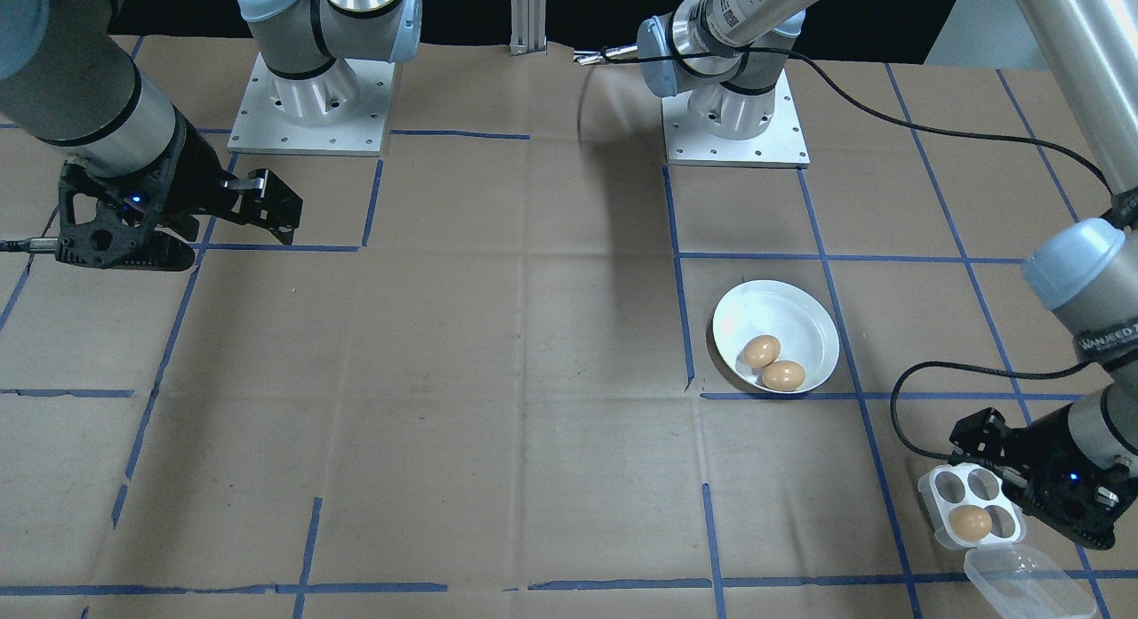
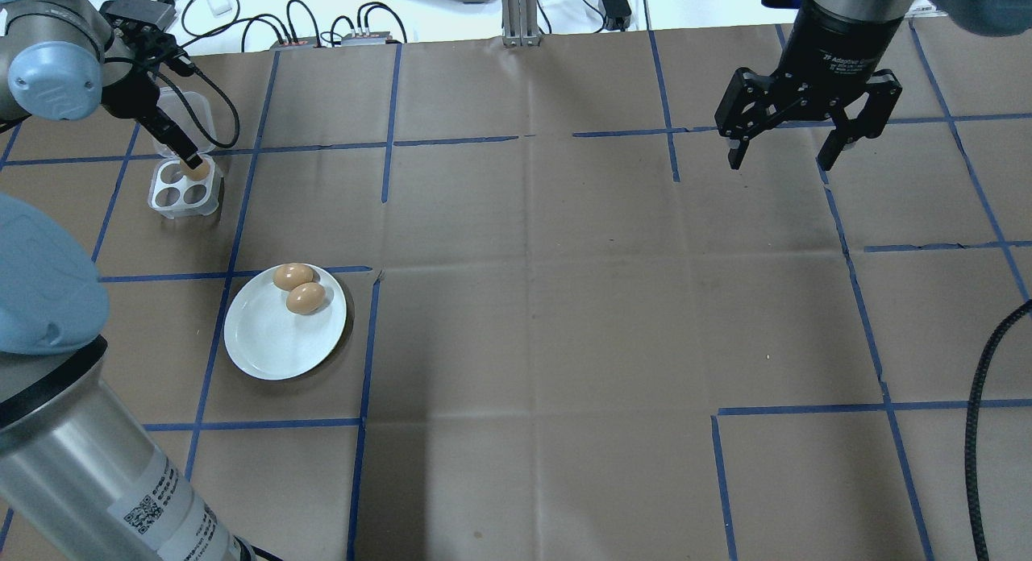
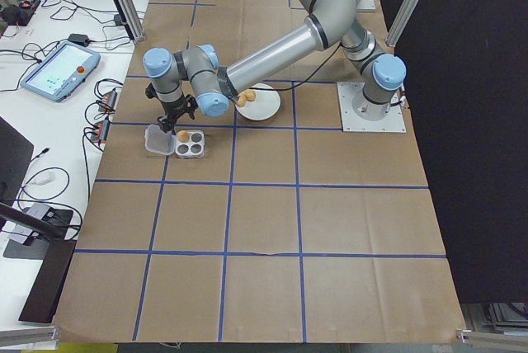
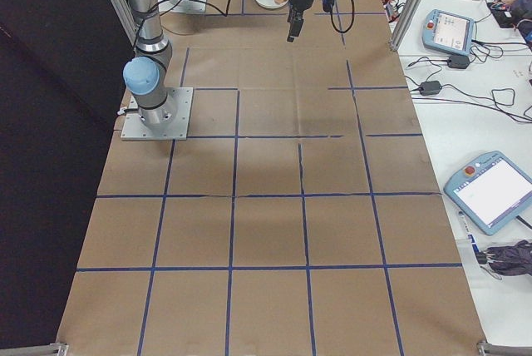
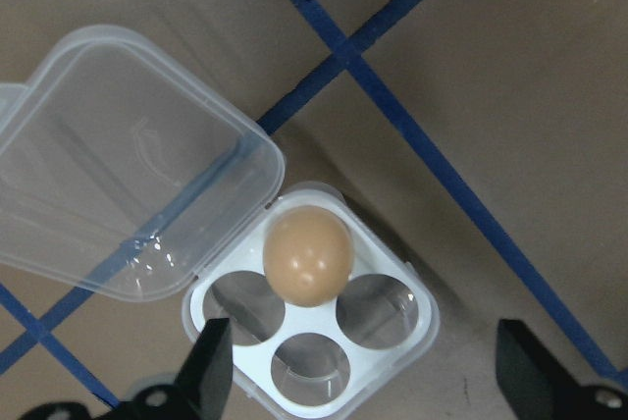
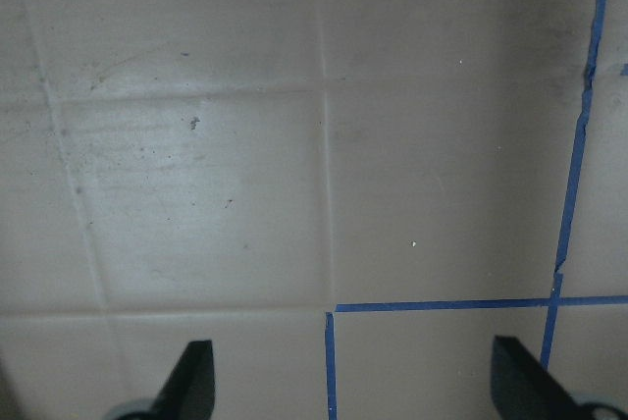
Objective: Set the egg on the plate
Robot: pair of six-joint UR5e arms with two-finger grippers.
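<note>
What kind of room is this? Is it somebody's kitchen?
Probably not a kitchen; it looks like a robot lab. Two robot arms are bolted to a table covered in brown paper with blue tape lines, and a side bench holds control tablets and cables. The eggs are only practice objects.

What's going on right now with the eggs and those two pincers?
Left pincer open over egg in tray. Right pincer open, idle. Two eggs on plate. Nothing in the way.

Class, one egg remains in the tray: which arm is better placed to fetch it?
Left. The left gripper hangs open directly above the egg in the tray; the right gripper is far across the table.
</note>
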